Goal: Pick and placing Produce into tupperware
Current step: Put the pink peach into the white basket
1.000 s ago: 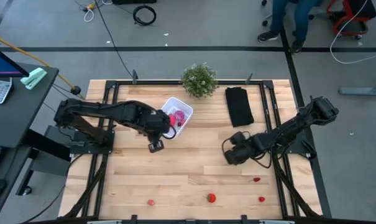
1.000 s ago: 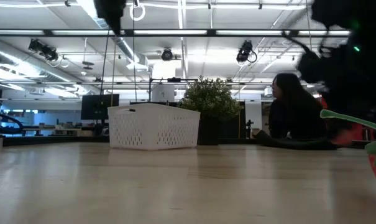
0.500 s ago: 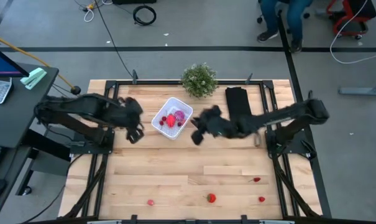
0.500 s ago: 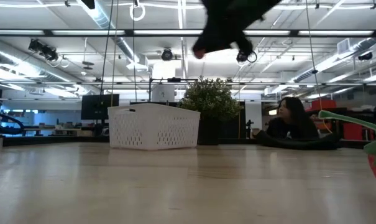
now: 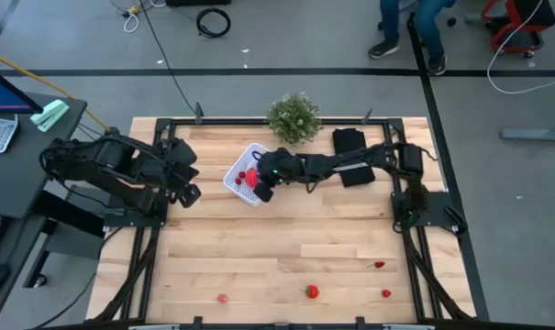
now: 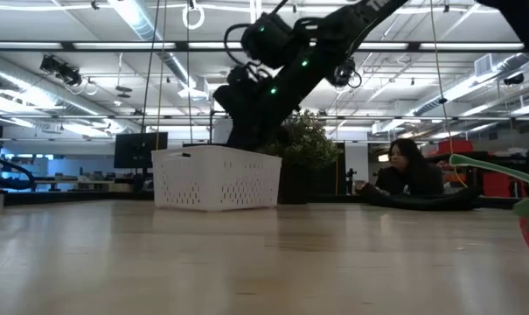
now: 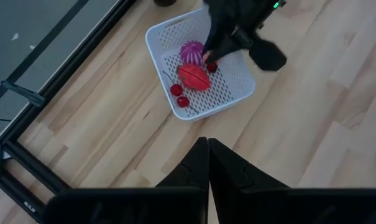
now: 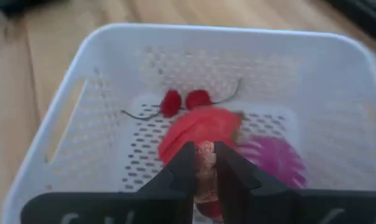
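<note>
Produce piece [image 8: 206, 163], small and reddish, is being pinched by the right gripper [image 8: 205, 167] directly over the tupperware [image 5: 238, 165], at twelve o'clock on the table [image 5: 259, 266]. Left gripper [image 7: 207, 163], fingers pressed together, is waiting at nine o'clock.

Bright, even ceiling-strip light, soft shadows; right wrist view close and blurred.

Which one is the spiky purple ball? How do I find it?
Look on the wooden table for the white basket in front of the leafy plant. Inside, the purple ball lies beside a big red fruit. It's the only purple, spiky thing there.
</note>
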Motion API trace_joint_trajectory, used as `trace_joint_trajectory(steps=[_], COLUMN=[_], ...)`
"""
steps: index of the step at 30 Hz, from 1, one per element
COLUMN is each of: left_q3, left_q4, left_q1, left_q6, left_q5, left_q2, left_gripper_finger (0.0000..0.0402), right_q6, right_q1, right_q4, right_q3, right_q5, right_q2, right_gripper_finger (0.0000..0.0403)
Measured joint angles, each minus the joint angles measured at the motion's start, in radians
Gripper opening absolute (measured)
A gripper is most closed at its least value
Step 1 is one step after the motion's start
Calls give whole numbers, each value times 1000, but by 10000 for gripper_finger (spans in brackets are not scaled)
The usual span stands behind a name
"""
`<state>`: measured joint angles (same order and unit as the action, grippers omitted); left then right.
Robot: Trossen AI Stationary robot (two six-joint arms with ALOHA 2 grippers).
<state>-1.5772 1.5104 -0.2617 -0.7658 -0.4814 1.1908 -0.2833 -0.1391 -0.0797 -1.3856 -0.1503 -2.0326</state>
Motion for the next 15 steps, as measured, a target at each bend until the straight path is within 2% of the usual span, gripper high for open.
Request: trace_joint_trajectory(steps=[4,10,15], left_q3=[0,0,0], left_q4=[5,8,8], left_q1=[-1,-1,-1], left_q6=[3,3,-6], left_q5=[-6,-22,-23], left_q2=[0,0,0], left_gripper_finger=[19,20,10], right_q6=[35,51,75], right_q1=[-18,-32,-31], right_q4=[2,-4,-25], right_q3=[-51,-76,-76], right_q5=[93,99,98], right_q2=[-45,-50,15], right_gripper_finger=[68,124,161])
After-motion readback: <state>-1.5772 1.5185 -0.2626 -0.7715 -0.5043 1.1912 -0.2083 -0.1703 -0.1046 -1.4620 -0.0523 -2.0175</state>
